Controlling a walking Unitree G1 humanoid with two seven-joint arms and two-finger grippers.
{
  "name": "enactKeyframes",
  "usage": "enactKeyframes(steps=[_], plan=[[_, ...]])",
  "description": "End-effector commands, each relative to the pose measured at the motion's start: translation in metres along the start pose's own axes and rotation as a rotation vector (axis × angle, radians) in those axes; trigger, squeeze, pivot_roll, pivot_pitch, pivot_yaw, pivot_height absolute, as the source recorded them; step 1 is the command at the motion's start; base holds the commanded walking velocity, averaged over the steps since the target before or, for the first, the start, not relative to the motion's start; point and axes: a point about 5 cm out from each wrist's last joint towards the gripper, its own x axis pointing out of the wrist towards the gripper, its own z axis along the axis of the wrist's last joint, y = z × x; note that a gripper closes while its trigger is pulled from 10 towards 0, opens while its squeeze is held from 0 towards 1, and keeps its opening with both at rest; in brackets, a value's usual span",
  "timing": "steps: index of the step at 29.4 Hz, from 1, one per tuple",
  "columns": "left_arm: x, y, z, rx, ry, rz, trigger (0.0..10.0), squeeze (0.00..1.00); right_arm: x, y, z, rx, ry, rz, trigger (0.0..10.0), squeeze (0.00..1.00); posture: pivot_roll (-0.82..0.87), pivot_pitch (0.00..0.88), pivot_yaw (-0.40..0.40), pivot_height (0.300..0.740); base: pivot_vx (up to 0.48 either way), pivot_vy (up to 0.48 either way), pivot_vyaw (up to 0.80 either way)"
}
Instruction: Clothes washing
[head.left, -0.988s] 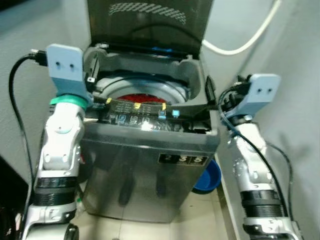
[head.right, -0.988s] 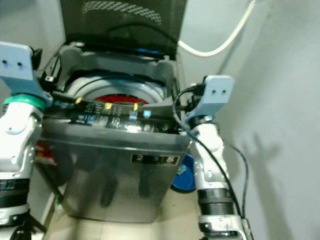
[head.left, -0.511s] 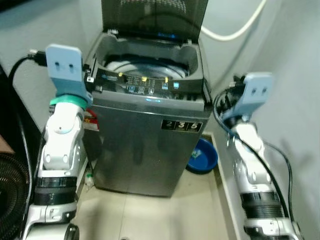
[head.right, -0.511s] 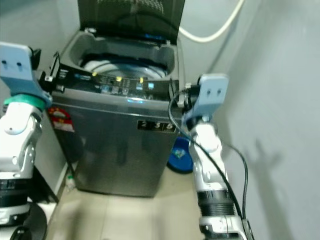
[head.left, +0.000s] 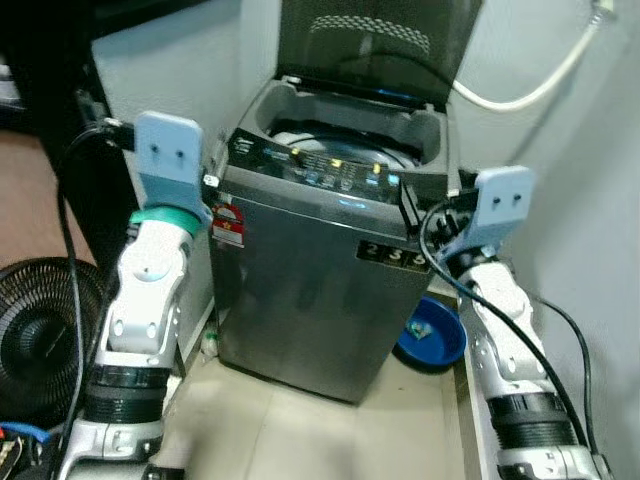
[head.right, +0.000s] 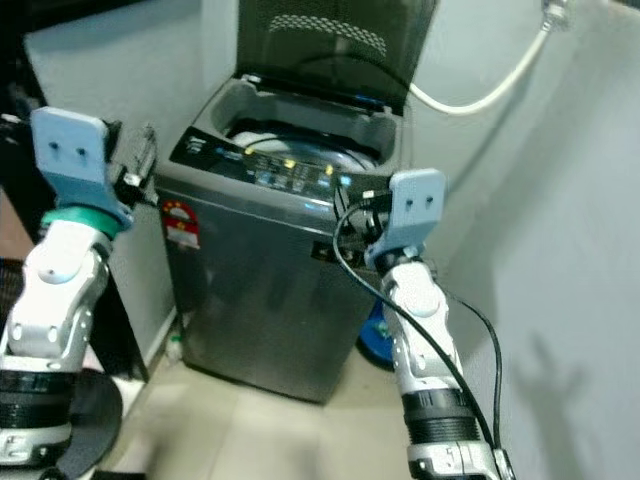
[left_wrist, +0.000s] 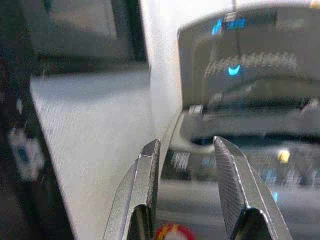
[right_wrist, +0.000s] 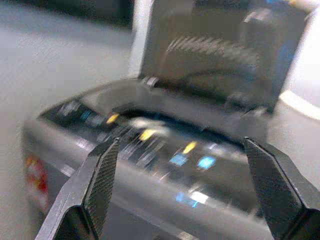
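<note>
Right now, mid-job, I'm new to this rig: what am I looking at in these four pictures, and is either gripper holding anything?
The two wide pictures come from the robot's head, looking down. They show a grey top-loading washing machine with its lid raised, a blue basin on the floor by its right side and a black fan at far left. The other two pictures come from wrist cameras looking along each gripper's black fingers. The left gripper and right gripper are raised toward the machine, both open and holding nothing.

place: home laundry corner | cues: top-load washing machine, wall hose, floor fan, tiled floor
</note>
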Motion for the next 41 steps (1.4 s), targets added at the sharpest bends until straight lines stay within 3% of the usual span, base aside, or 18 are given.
enactKeyframes(steps=[1, 11, 14, 18, 19, 23, 26, 27, 30, 37, 41], plan=[[-0.005, -0.006, -0.010, 0.016, 0.043, -0.031, 10.0, 0.00, -0.011, -0.003, -0.023, -0.006, 0.085, 0.005, 10.0, 0.00, 0.09, 0.007, -0.050, 0.740, 0.000, 0.000, 0.77], [-0.033, -0.013, -0.049, 0.064, 0.184, -0.089, 10.0, 0.00, -0.045, -0.010, -0.073, -0.009, 0.276, -0.020, 10.0, 0.00, 0.09, 0.006, -0.042, 0.740, 0.000, 0.000, 0.77], [-0.051, -0.017, -0.070, 0.083, 0.268, -0.115, 10.0, 0.00, -0.067, -0.015, -0.098, -0.008, 0.379, -0.048, 10.0, 0.00, 0.09, 0.008, -0.041, 0.740, 0.000, 0.000, 0.77], [-0.061, -0.019, -0.081, 0.089, 0.313, -0.123, 10.0, 0.00, -0.078, -0.018, -0.109, -0.005, 0.429, -0.065, 10.0, 0.00, 0.09, 0.013, -0.040, 0.740, 0.000, 0.000, 0.77], [-0.068, -0.018, -0.090, 0.070, 0.358, -0.109, 10.0, 0.00, -0.085, -0.019, -0.115, 0.003, 0.452, -0.071, 10.0, 0.00, 0.09, 0.013, -0.040, 0.740, 0.000, 0.000, 0.76], [-0.072, -0.016, -0.098, 0.060, 0.393, -0.092, 10.0, 0.00, -0.090, -0.019, -0.121, 0.007, 0.475, -0.075, 10.0, 0.00, 0.09, 0.018, -0.038, 0.740, 0.000, 0.000, 0.76], [-0.093, -0.011, -0.128, 0.088, 0.511, -0.078, 10.0, 0.00, -0.106, -0.015, -0.138, 0.001, 0.554, -0.084, 10.0, 0.00, 0.09, 0.019, -0.037, 0.740, 0.000, 0.000, 0.76], [-0.093, -0.011, -0.128, 0.088, 0.511, -0.078, 10.0, 0.00, -0.106, -0.015, -0.138, 0.001, 0.554, -0.084, 10.0, 0.00, 0.09, 0.019, -0.037, 0.740, 0.000, 0.000, 0.76], [-0.112, -0.003, -0.146, 0.072, 0.606, -0.040, 10.0, 0.00, -0.119, -0.013, -0.146, 0.008, 0.590, -0.096, 10.0, 0.00, 0.08, 0.021, -0.036, 0.740, 0.000, 0.000, 0.76], [-0.116, -0.001, -0.148, 0.069, 0.618, -0.033, 10.0, 0.00, -0.122, -0.013, -0.148, 0.003, 0.600, -0.087, 10.0, 0.00, 0.09, 0.024, -0.042, 0.740, 0.000, 0.000, 0.76], [-0.108, -0.003, -0.144, 0.059, 0.587, -0.024, 10.0, 0.00, -0.115, -0.014, -0.146, -0.010, 0.576, -0.067, 10.0, 0.00, 0.09, 0.024, -0.043, 0.740, 0.000, 0.000, 0.76]])
